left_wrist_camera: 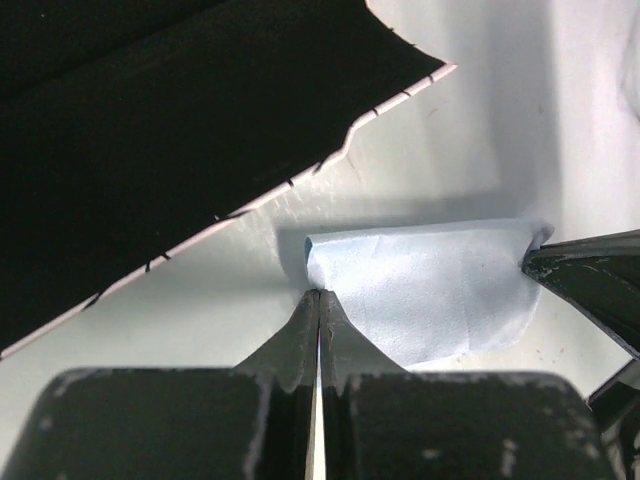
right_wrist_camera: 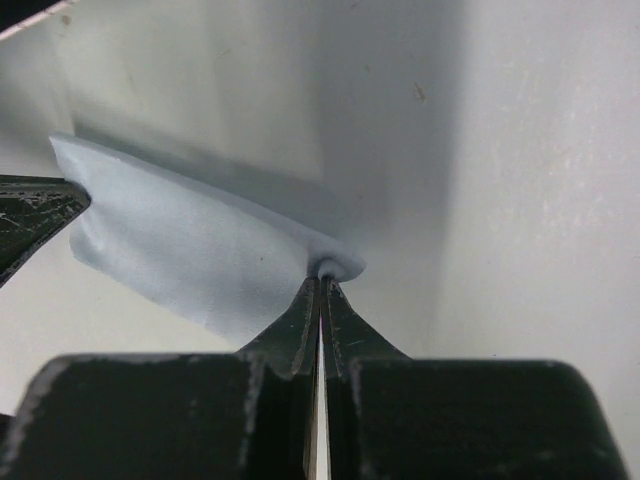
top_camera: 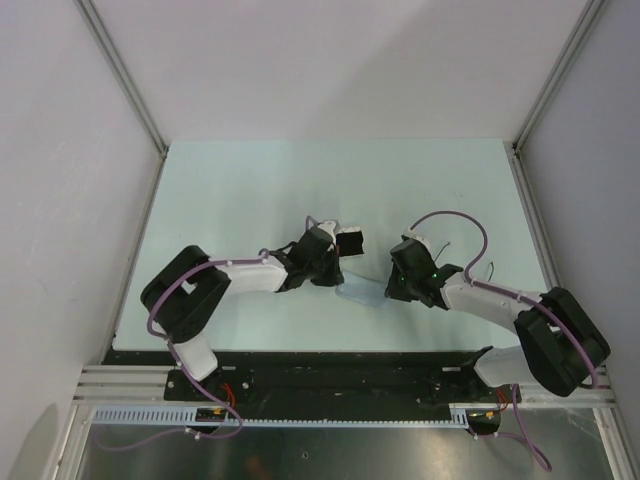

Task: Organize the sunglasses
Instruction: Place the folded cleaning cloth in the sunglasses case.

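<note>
L gripper point(left_wrist_camera: 319, 296) & R gripper point(right_wrist_camera: 320, 283) each pinch tight on opposite ends of the thin pale-blue cleaning cloth point(left_wrist_camera: 430, 295), held btwn them low over the pale green table point(top_camera: 250, 190), long axis arm-to-arm, neither nearer, w/ black stitched-edge fabric piece point(left_wrist_camera: 150, 150) just beyond L.

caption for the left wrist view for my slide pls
Left pincer shut on one corner of a light blue cloth, right pincer gripping the opposite end

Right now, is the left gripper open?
No, the left gripper is shut, its tips pinching a corner of the cloth.
</note>
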Controlling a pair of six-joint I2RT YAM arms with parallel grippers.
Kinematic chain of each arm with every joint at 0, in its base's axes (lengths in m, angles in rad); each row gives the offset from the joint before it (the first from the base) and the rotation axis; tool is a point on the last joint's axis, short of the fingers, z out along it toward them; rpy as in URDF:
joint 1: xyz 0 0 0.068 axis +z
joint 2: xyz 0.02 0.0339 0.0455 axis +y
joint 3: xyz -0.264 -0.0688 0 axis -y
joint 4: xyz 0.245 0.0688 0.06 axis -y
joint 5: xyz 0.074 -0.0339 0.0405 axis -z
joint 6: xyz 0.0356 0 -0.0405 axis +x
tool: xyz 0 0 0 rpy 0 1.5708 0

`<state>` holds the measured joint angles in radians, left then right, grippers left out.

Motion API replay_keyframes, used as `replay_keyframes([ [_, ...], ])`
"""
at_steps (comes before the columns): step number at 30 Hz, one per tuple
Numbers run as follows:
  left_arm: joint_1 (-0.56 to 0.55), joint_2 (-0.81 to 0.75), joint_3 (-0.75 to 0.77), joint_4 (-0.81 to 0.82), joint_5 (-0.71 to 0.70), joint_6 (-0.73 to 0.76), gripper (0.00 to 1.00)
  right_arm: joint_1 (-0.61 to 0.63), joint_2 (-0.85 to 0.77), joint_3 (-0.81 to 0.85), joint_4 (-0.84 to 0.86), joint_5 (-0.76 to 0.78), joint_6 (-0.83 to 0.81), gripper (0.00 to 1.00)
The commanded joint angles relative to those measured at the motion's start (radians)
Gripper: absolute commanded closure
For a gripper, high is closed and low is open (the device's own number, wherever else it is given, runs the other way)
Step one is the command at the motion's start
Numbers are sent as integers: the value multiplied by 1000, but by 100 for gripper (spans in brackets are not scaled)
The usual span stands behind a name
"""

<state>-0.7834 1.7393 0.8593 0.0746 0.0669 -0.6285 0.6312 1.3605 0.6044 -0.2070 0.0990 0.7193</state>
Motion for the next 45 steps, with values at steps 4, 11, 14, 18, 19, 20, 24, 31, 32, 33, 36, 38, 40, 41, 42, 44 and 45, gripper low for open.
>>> replay_keyframes([
  [4, -7, -126, 20, -39, 14, 32, 100, 24, -86, 83, -77, 45, -34, 100],
  [11, -5, -202, 24, -67, -7, 44, 100, 36, -110, 127, -98, 54, -43, 100],
  [14, -5, -236, 29, -113, -30, 50, 100, 36, -118, 153, -104, 57, -55, 100],
  [18, -5, -268, 37, -140, -64, 55, 99, 36, -116, 201, -111, 62, -75, 100],
  [19, -5, -271, 43, -150, -65, 55, 100, 35, -106, 213, -111, 61, -80, 100],
  [20, -5, -279, 44, -156, -65, 58, 100, 33, -100, 234, -109, 64, -90, 100],
  [24, 10, -293, 70, -180, -134, 75, 100, 21, -55, 290, -95, 58, -118, 100],
  [31, 91, -311, 86, -199, -133, 98, 100, 1, 61, 382, -48, 33, -159, 100],
  [32, 99, -313, 87, -199, -133, 101, 100, -2, 92, 393, -43, 30, -165, 100],
  [33, 113, -310, 93, -203, -133, 105, 100, -5, 106, 403, -31, 25, -169, 100],
  [36, 144, -300, 106, -208, -130, 113, 100, -13, 167, 449, -11, 8, -178, 100],
  [38, 157, -287, 113, -207, -128, 118, 99, -19, 198, 482, -3, 2, -182, 100],
  [40, 174, -268, 125, -207, -127, 122, 100, -25, 241, 500, 14, -7, -190, 100],
  [41, 177, -261, 130, -207, -127, 125, 100, -33, 255, 518, 18, -10, -195, 100],
  [42, 187, -251, 139, -208, -128, 125, 100, -37, 285, 531, 23, -16, -198, 100],
  [44, 196, -225, 150, -208, -124, 131, 99, -45, 313, 558, 27, -27, -208, 100],
  [45, 202, -216, 159, -208, -121, 133, 100, -53, 325, 566, 31, -31, -211, 100],
])
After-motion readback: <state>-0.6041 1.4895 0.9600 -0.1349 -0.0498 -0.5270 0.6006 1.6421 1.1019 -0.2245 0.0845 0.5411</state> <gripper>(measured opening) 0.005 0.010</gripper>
